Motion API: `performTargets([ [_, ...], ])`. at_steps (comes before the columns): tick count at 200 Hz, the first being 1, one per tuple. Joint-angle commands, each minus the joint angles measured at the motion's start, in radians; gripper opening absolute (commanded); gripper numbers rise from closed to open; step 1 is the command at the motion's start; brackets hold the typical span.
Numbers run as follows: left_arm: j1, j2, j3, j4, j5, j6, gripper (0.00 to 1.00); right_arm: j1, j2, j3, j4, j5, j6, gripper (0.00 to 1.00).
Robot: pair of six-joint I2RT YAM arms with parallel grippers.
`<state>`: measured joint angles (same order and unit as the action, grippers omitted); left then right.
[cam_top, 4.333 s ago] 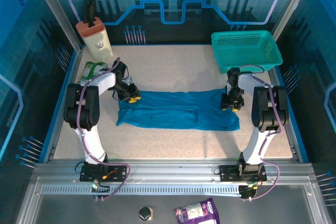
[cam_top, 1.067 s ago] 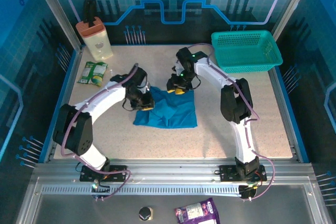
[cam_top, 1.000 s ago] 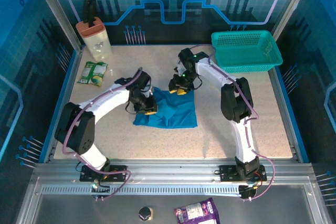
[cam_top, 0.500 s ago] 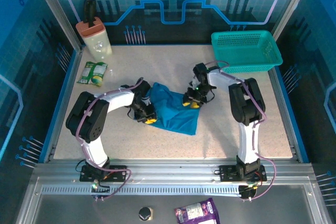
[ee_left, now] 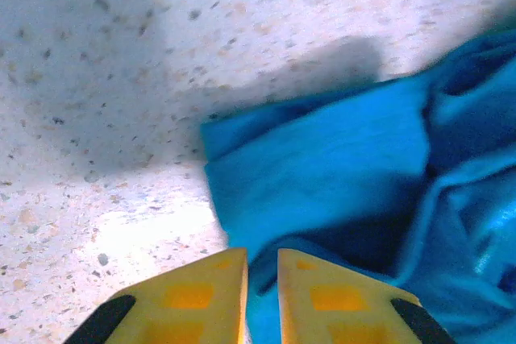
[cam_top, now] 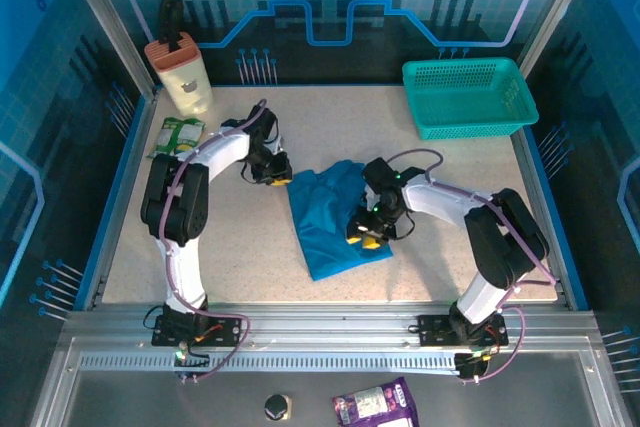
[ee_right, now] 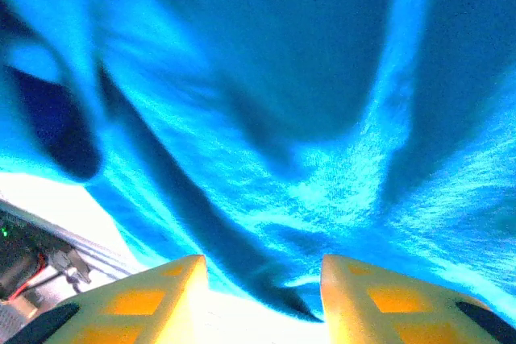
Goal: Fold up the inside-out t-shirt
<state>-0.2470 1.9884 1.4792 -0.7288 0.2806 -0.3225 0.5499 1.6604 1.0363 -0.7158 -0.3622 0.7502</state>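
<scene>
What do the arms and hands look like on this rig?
The left arm and right arm have white links, black joint housings and lilac cables looped alongside. The left hand and right hand each have two flat yellow fingers with orange square insets.

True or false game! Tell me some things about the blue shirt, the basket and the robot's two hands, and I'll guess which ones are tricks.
1. The t-shirt is inside the teal basket. False: it lies on the table, apart from the basket.
2. The right gripper is over the t-shirt. True.
3. The t-shirt is spread out flat with both sleeves showing. False: it is folded over into a slightly wrinkly panel.
4. A green packet lies near the table's left edge. True.
5. The left gripper has its fingers wide apart. False: they are nearly together, at the shirt's edge.
</scene>
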Motion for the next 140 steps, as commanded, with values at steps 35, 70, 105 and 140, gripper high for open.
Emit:
performTargets([
  [35, -0.218, -0.191, 0.032, -0.149, -0.091, 0.110, 0.35, -0.090, 0.154, 0.409, -0.252, 0.390, -0.261, 0.44],
  [70, -0.362, -0.198, 0.029, -0.194, -0.208, 0.126, 0.45, -0.106, 0.299, 0.583, -0.289, 0.452, -0.357, 0.45],
  [105, -0.438, -0.114, 0.078, -0.224, -0.286, 0.148, 0.49, -0.112, 0.411, 0.699, -0.286, 0.431, -0.401, 0.43],
  [140, -0.454, -0.053, 0.101, -0.231, -0.424, 0.159, 0.43, -0.116, 0.450, 0.740, -0.257, 0.394, -0.411, 0.37],
])
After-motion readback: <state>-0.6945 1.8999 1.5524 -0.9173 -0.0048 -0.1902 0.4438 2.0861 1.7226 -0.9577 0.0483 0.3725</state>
